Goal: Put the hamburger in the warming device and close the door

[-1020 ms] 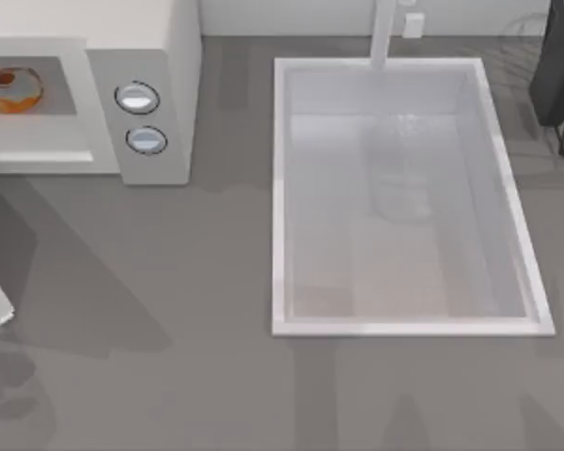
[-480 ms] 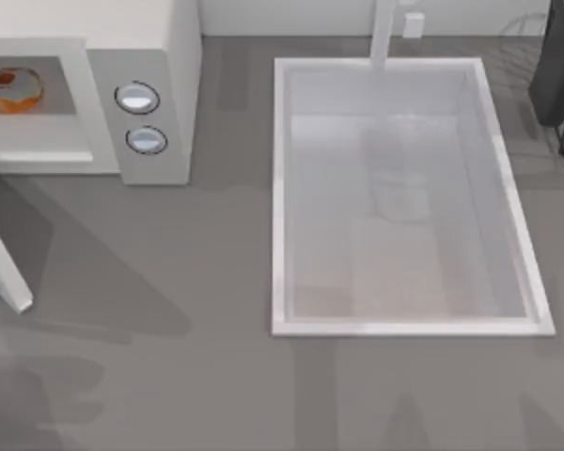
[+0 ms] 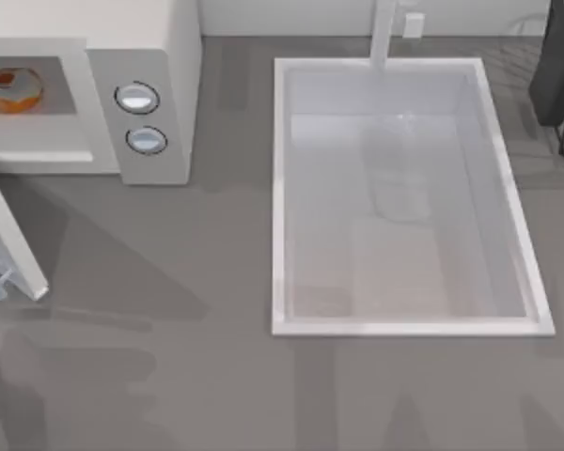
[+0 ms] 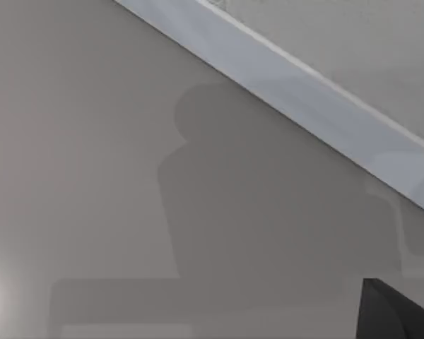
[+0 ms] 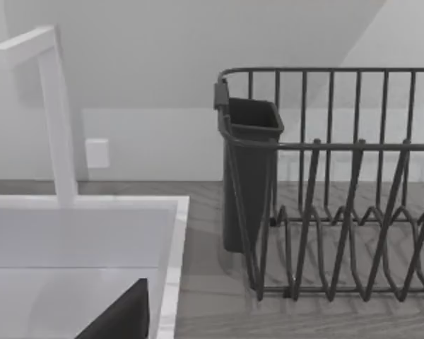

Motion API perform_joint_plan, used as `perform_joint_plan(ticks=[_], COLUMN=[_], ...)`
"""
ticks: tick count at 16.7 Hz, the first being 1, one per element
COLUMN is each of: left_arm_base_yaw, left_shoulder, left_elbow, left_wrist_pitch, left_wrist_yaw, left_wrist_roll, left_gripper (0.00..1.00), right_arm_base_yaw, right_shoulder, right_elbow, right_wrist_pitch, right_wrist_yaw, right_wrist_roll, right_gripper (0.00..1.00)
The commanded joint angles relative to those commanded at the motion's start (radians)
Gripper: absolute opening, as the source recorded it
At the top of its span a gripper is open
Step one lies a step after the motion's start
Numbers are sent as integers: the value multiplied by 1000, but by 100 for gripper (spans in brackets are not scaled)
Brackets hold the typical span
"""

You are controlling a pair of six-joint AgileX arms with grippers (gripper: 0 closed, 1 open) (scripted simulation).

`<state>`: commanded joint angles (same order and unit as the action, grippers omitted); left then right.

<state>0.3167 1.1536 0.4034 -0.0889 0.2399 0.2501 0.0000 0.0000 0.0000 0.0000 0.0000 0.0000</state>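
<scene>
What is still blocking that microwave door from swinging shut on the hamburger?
Nothing visible. The hamburger lies inside the microwave, and the open door has bare table between it and the opening.

Matt grey table [image 3: 216,282] — smooth glossy white sink basin [image 3: 277,188], dark wire dish rack [image 5: 339,183]

Even soft light, broad faint shadows on the grey table [image 3: 216,282], one small glare spot, slightly soft focus
</scene>
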Motion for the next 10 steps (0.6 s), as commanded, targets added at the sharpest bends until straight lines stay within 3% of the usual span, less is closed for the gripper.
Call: perform_joint_plan(ticks=[5,10], left_arm_base_yaw=[-264,-321], left_shoulder=[-85,-110], left_elbow=[-51,-66], left_wrist_pitch=[6,8], left_wrist_yaw=[-173,-221], left_wrist_roll=[-190,-242], left_gripper=[0,0], right_arm_base_yaw=[0,0], right_shoulder=[0,0], right_elbow=[0,0], right_wrist_pitch=[0,0], right_wrist_yaw=[0,0], right_wrist_roll=[0,0], right_gripper=[100,100])
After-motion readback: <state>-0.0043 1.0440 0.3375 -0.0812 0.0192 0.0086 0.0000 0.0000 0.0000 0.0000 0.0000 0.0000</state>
